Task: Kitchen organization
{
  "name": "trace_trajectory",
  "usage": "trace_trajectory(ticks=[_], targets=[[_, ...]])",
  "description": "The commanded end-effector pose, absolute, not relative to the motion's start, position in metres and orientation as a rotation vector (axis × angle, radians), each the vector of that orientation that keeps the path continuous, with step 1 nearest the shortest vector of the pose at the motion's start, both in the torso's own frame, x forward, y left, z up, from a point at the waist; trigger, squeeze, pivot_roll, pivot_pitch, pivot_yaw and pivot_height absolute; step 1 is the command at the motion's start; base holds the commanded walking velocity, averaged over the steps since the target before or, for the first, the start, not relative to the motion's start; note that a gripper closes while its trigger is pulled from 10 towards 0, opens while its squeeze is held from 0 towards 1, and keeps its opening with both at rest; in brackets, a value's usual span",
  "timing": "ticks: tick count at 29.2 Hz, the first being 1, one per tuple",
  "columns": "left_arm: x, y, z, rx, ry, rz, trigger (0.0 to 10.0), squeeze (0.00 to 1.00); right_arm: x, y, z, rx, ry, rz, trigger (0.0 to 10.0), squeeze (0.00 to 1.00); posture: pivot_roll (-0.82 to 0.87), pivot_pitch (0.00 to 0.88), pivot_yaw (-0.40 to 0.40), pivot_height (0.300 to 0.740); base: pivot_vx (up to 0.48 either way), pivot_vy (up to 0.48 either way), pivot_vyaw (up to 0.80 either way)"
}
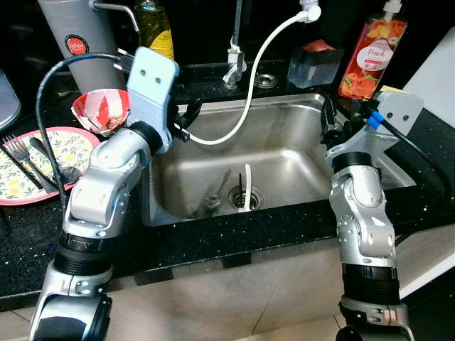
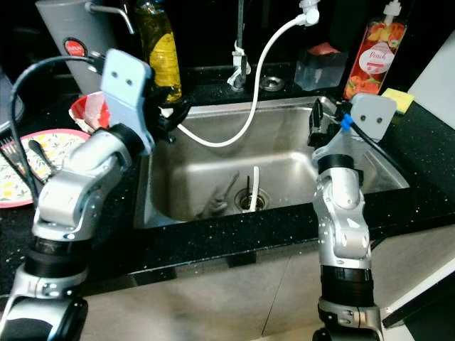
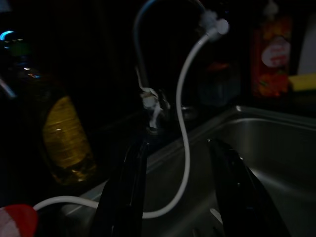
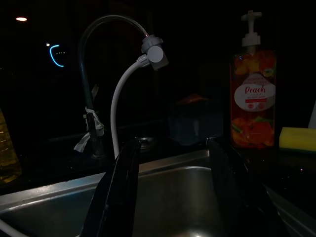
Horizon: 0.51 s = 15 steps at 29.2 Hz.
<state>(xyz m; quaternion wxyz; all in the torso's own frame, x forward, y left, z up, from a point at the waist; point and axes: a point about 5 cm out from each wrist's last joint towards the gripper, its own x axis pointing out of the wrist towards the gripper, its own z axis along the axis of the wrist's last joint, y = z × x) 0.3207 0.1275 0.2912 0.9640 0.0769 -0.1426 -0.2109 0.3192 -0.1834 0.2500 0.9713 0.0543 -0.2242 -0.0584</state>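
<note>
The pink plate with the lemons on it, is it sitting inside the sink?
No, the pink plate lies on the black counter to the left of the sink, with a fork resting on it.

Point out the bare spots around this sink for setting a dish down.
Free: the sink basin floor right of the drain, and the black counter strip along its front edge. Crowded: the left side, with the plate holding forks and the red-and-white bowl.
</note>
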Motion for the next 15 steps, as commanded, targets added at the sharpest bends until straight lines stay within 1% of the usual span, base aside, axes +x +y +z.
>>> trace_trajectory(ticks=[1, 3, 4, 7, 8, 9, 12, 15], targets=[[0.322, 0.136, 0.298, 0.135, -0.317, -0.367, 10.0, 0.00, 0.318, -0.185, 0.251, 0.110, -0.452, -0.127, 10.0, 0.00, 0.10, 0.000, -0.014, 0.740, 0.000, 0.000, 0.00], [0.323, 0.139, 0.298, 0.149, -0.313, -0.343, 10.0, 0.00, 0.318, -0.185, 0.251, 0.110, -0.451, -0.124, 10.0, 0.00, 0.10, 0.000, -0.014, 0.740, 0.000, 0.000, 0.00], [0.326, 0.147, 0.294, 0.201, -0.287, -0.300, 10.0, 0.00, 0.318, -0.184, 0.250, 0.110, -0.449, -0.120, 10.0, 0.00, 0.10, 0.000, -0.016, 0.740, 0.000, 0.000, 0.00], [0.328, 0.149, 0.293, 0.225, -0.271, -0.284, 10.0, 0.00, 0.318, -0.183, 0.250, 0.110, -0.448, -0.120, 10.0, 0.00, 0.10, 0.000, -0.016, 0.740, 0.000, 0.000, 0.00], [0.332, 0.161, 0.287, 0.351, -0.214, -0.211, 10.0, 0.00, 0.318, -0.184, 0.250, 0.112, -0.447, -0.123, 10.0, 0.00, 0.10, 0.000, -0.016, 0.740, 0.000, 0.000, 0.00], [0.332, 0.161, 0.287, 0.351, -0.214, -0.211, 10.0, 0.00, 0.318, -0.184, 0.250, 0.112, -0.447, -0.123, 10.0, 0.00, 0.10, 0.000, -0.016, 0.740, 0.000, 0.000, 0.00], [0.332, 0.176, 0.292, 0.450, -0.210, -0.138, 10.0, 0.00, 0.318, -0.184, 0.250, 0.112, -0.448, -0.123, 10.0, 0.00, 0.11, 0.000, -0.017, 0.740, 0.000, 0.000, 0.00], [0.332, 0.180, 0.294, 0.457, -0.216, -0.117, 10.0, 0.00, 0.318, -0.183, 0.250, 0.112, -0.447, -0.121, 10.0, 0.00, 0.11, 0.000, -0.014, 0.740, 0.000, 0.000, 0.00]])
